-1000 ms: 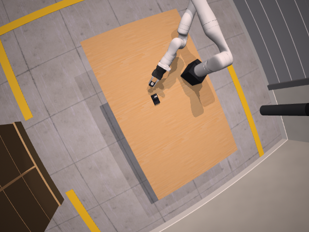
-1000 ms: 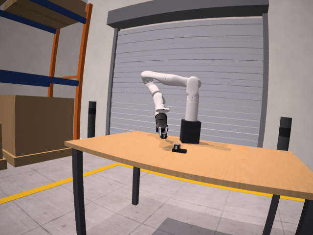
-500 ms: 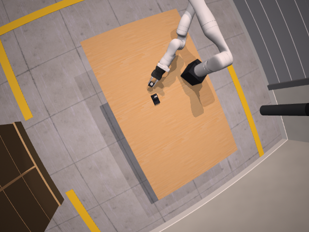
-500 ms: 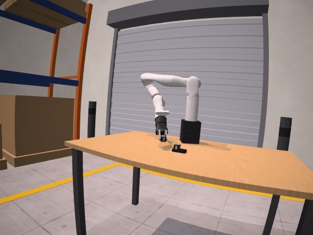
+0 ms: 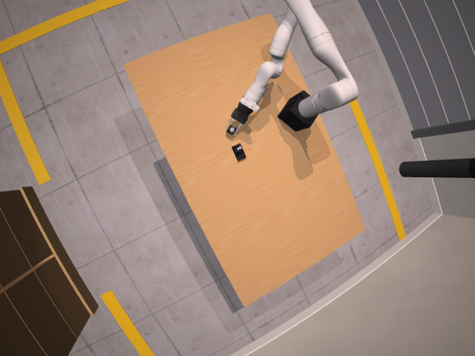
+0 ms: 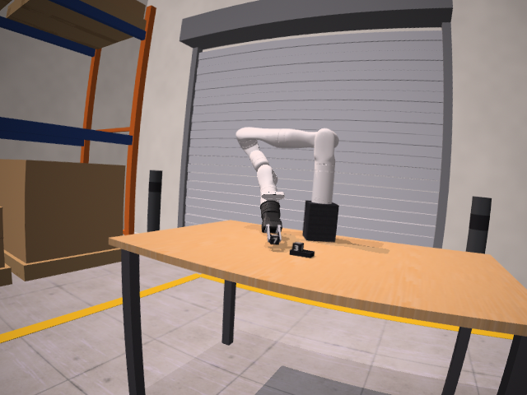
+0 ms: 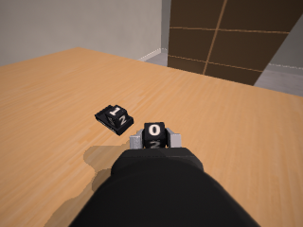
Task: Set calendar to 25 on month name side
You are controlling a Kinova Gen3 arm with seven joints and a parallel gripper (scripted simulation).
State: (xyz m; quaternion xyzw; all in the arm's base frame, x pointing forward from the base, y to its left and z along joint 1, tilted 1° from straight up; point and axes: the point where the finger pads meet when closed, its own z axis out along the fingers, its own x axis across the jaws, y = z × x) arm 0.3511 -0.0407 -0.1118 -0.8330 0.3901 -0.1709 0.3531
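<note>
My gripper [image 5: 232,129] is shut on a black date cube [image 7: 154,134], beside the tray. The cube shows 0 on top in the wrist view and 7 on one side in the exterior view [image 6: 274,239]. It is very close to the table top; I cannot tell if it touches. The small black tray [image 5: 240,153] lies flat on the table a short way from the gripper. The second cube [image 7: 115,114] [image 6: 297,247] sits in one end of the tray, with 1 on top, 2 on one side, and 3 on another side. The tray's other end is empty.
The arm's black base block [image 5: 297,110] stands on the table behind the tray, near the table's edge. The wooden table [image 5: 245,153] stretches wide on all other sides. A brown shelf unit [image 5: 34,276] stands on the floor well away.
</note>
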